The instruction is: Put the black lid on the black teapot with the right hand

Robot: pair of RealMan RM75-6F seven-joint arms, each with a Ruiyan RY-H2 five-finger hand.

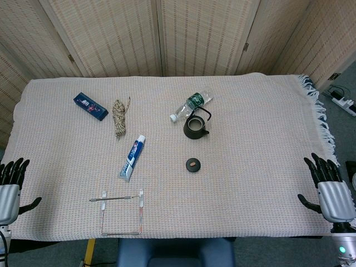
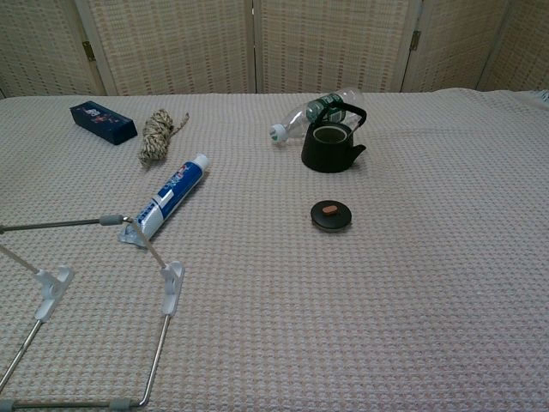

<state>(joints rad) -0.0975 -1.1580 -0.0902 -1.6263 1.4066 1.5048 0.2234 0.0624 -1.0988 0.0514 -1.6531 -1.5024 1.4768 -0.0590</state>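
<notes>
The black lid (image 1: 192, 164) lies flat on the counter (image 1: 261, 111), just in front of the open black teapot (image 1: 196, 127) — an easy pickup. The right hand (image 1: 329, 189) waits at the edge, fingers spread, empty — nothing grasped yet.

Head view: taken from high above near edge, angled steeply down; whole cream woven tablecloth (image 1: 250, 183) covered, woven folding screen (image 1: 167, 33) at far side.

Chest view: taken low, close over near edge, faced toward far side; near objects enlarged.

Shared: central cloth, small black round lid (image 1: 192, 164) (image 2: 330, 215), black round teapot (image 1: 196, 128) (image 2: 331, 146).
</notes>
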